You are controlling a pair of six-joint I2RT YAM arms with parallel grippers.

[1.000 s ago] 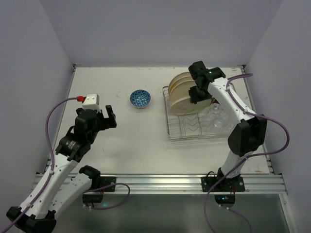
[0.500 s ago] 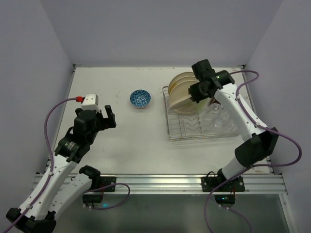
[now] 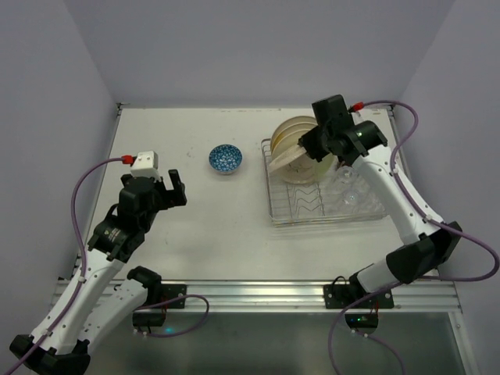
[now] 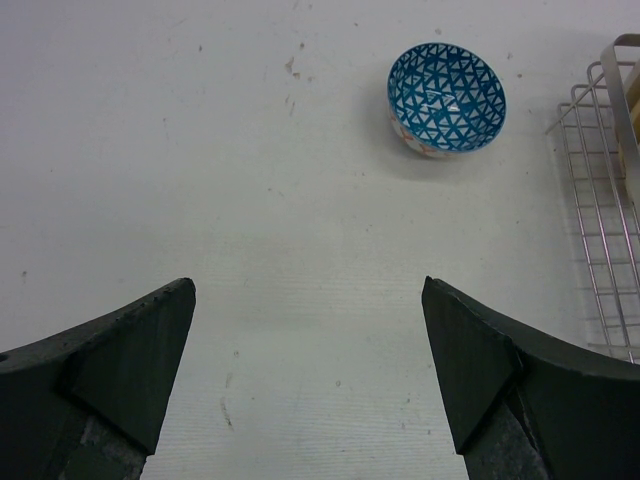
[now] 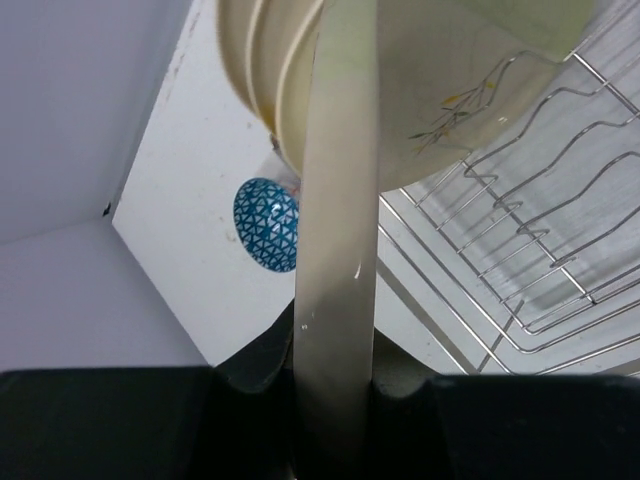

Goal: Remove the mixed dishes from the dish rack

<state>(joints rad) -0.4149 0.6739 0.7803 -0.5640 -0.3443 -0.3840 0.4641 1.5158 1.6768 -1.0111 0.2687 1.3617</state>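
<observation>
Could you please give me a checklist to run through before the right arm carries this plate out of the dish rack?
1. Grip: right gripper shut on the rim of the held plate: ok.
2. Clearance: held plate free of the other plates and the dividers of the dish rack: cannot tell, they overlap in both views.
3. Set-down area: blue bowl stands apart from the rack, with bare table in front of it: ok.
4. Other arm: left gripper open, over the table, away from the rack: ok.
5. Fragile items: glass tumblers lie right of the held plate, apart from it: ok.
</observation>
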